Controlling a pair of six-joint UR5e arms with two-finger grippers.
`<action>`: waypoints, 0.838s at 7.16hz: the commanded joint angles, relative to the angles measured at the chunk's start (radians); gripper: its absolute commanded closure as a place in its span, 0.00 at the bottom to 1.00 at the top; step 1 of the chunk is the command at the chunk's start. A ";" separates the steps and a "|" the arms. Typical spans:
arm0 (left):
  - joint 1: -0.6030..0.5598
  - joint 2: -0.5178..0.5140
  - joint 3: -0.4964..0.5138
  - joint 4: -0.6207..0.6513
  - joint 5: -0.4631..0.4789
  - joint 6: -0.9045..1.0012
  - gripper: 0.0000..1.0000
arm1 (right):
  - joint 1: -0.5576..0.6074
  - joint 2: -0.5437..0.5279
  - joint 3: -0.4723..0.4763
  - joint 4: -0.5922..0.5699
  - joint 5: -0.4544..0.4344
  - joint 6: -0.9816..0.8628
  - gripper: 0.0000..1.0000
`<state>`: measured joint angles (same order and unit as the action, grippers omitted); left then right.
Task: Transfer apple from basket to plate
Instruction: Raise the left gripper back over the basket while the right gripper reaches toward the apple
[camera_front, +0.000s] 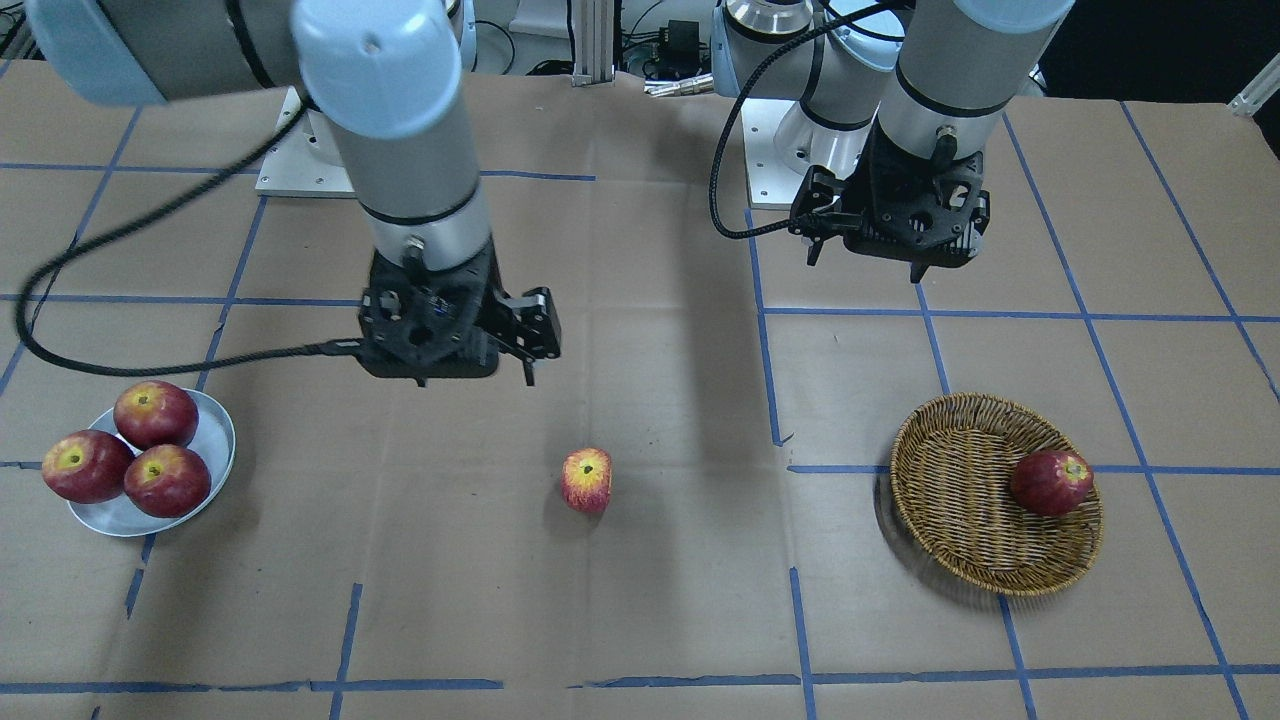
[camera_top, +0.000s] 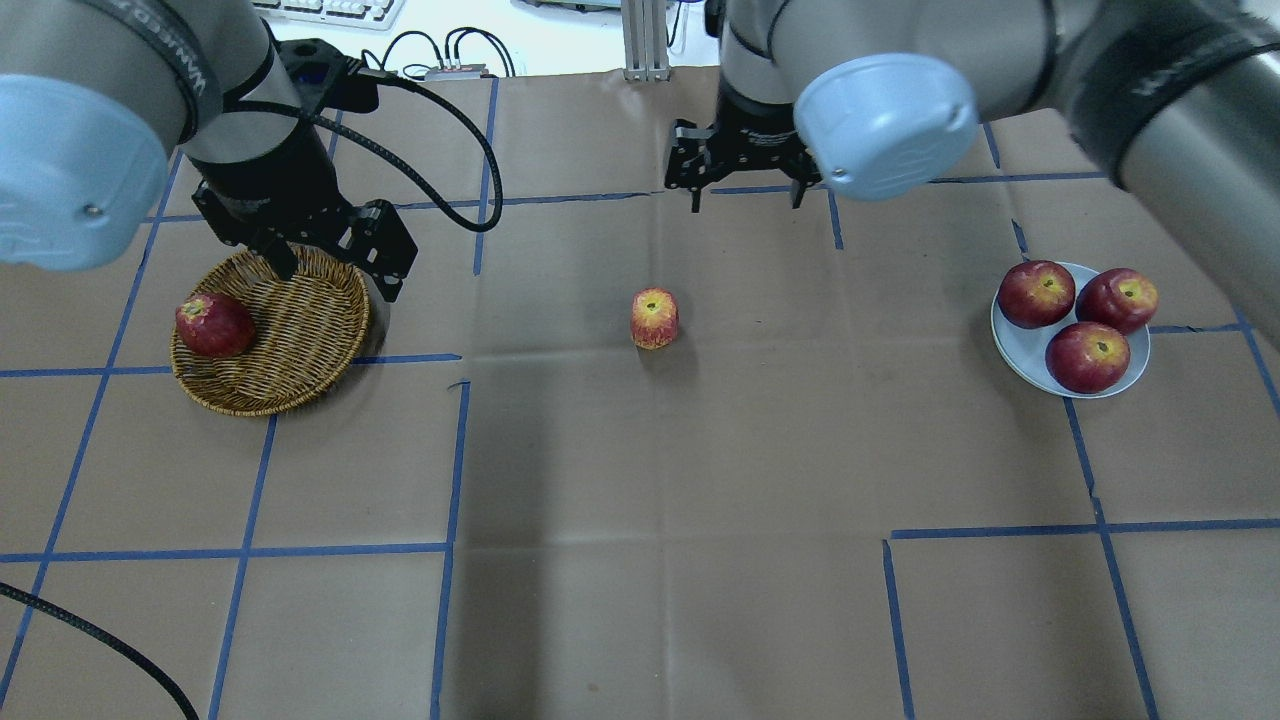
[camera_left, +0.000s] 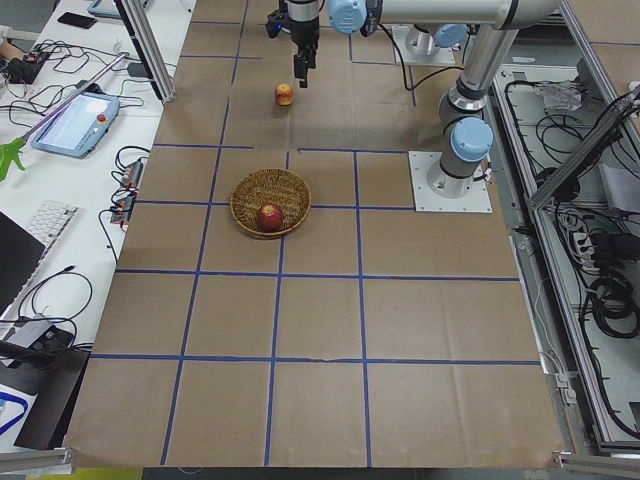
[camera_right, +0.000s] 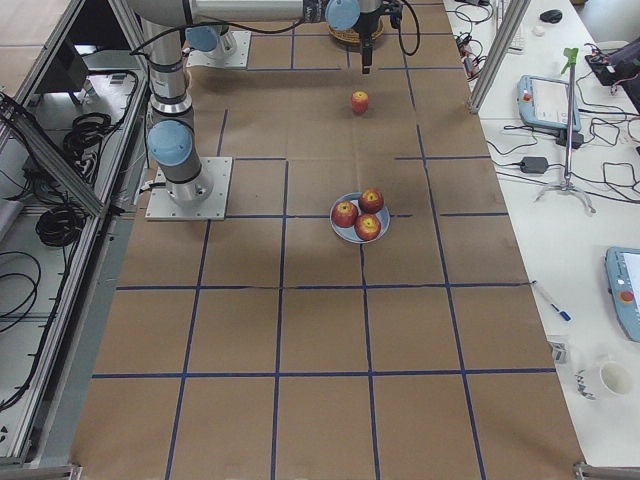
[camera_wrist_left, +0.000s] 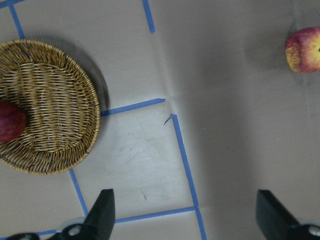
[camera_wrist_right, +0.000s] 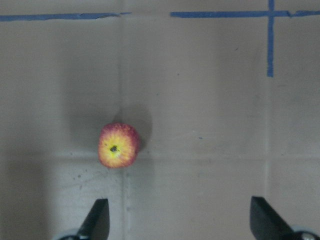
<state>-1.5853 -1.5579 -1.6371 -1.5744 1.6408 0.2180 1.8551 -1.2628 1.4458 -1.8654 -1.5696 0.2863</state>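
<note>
**Blushed apple sits mid-table, between basket and plate**

Seen from overhead, the apple (camera_top: 654, 318) stands upright on the brown-papered table (camera_top: 640, 480), yellow stem end up. It touches nothing, with open paper on every side. The basket (camera_top: 300, 335) lies well apart at its 9 o'clock and the plate (camera_top: 1015, 345) well apart at its 3 o'clock.

A darker apple (camera_top: 213, 325) rests against the basket's 9 o'clock rim. Three red apples (camera_top: 1087, 357) crowd the plate.

The left gripper (camera_top: 337, 278) hangs over the basket's 1 o'clock edge, jaws spread wide and holding nothing. The right gripper (camera_top: 747, 200) hovers at the apple's 1 o'clock, also spread wide and bare. Its wrist camera shows the apple ahead of the fingers (camera_wrist_right: 97, 222), nearer the left one.

Blue tape lines (camera_top: 450, 450) grid the paper. White lettering on the arms' black bands (camera_top: 180, 50) possibly reads "UNIVERSAL", though it is too curved to be sure.
</note>
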 joint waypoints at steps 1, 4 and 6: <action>0.004 0.032 -0.046 0.027 0.001 0.012 0.02 | 0.077 0.141 -0.001 -0.154 -0.001 0.115 0.00; 0.005 0.018 -0.058 0.056 -0.004 0.012 0.02 | 0.122 0.270 0.060 -0.323 -0.082 0.125 0.00; 0.005 0.016 -0.058 0.056 -0.003 0.012 0.02 | 0.111 0.283 0.143 -0.455 -0.072 0.125 0.00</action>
<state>-1.5805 -1.5407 -1.6947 -1.5195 1.6379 0.2301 1.9706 -0.9898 1.5457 -2.2586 -1.6457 0.4092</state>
